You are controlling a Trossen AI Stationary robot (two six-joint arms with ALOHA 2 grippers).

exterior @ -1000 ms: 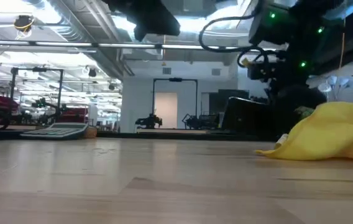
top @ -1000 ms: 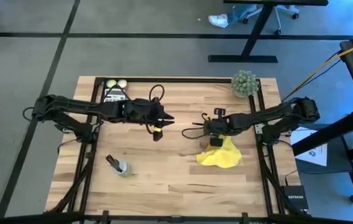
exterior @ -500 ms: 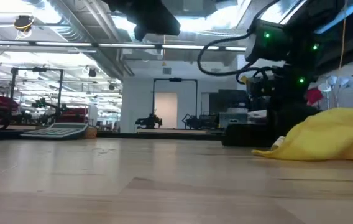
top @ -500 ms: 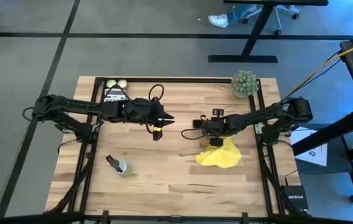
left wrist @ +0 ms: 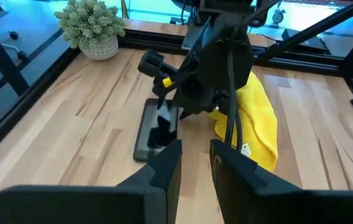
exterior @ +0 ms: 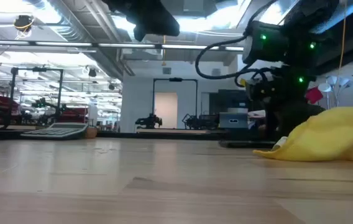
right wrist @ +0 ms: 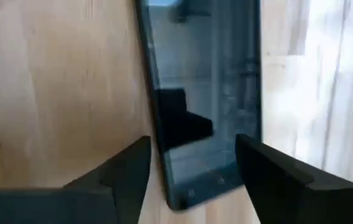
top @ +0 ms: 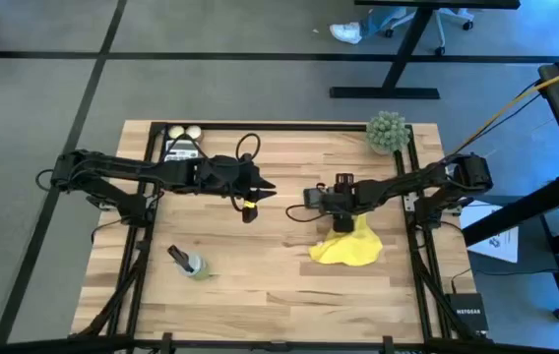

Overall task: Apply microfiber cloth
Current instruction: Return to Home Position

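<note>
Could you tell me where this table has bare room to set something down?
Bare wood lies between the spray bottle and the cloth, and between the calculator and the plant. The middle is crowded: the left arm, the right arm, jaws open above the phone.

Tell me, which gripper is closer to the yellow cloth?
Right. The right gripper hangs over the black phone, just beside the microfiber cloth. The left gripper is farther off, near the table's middle, beyond the phone.
</note>
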